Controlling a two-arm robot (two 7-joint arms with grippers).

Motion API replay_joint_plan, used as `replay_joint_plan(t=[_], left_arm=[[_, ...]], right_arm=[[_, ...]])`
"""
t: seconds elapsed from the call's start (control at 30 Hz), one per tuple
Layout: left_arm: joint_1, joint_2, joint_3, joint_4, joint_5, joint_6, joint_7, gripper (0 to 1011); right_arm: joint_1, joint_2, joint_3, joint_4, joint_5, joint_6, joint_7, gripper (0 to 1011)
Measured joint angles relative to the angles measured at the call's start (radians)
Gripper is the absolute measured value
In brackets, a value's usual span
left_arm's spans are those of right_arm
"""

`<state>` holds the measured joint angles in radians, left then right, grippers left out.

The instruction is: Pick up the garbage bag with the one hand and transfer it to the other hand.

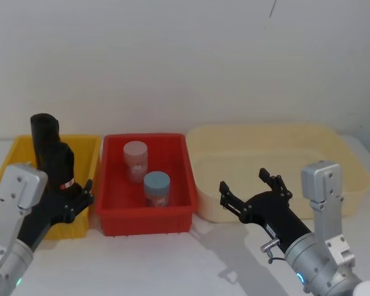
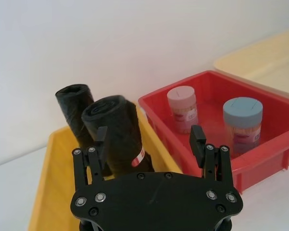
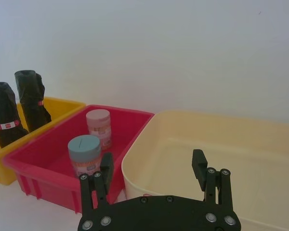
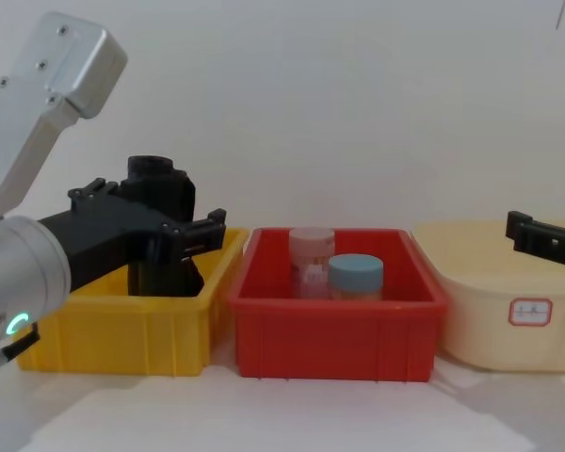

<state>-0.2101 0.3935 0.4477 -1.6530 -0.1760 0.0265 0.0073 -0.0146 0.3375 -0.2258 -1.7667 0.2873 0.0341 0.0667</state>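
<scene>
Left pincer spread in front of garbage bag | right pincer spread wide | white table | white wall

No text can be read; faint marks, possibly characters, are seen on the red-framed label on the cream bin.
</scene>
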Motion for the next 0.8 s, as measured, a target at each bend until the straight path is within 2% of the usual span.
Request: replay_joint_plan(t=[0.43, 0.8], left_arm=[[0.053, 0.009, -0.029, -0.040, 0.020, 0.019, 0.042, 1001], [0.057, -0.011, -0.058, -0.013, 0.002, 0.006, 0.045, 1001]], right_arm=[[0.000, 0.000, 0.000, 0.000, 0.000, 0.000, 0.000, 1002], [0.000, 0.000, 0.000, 0.000, 0.000, 0.000, 0.000, 1001]])
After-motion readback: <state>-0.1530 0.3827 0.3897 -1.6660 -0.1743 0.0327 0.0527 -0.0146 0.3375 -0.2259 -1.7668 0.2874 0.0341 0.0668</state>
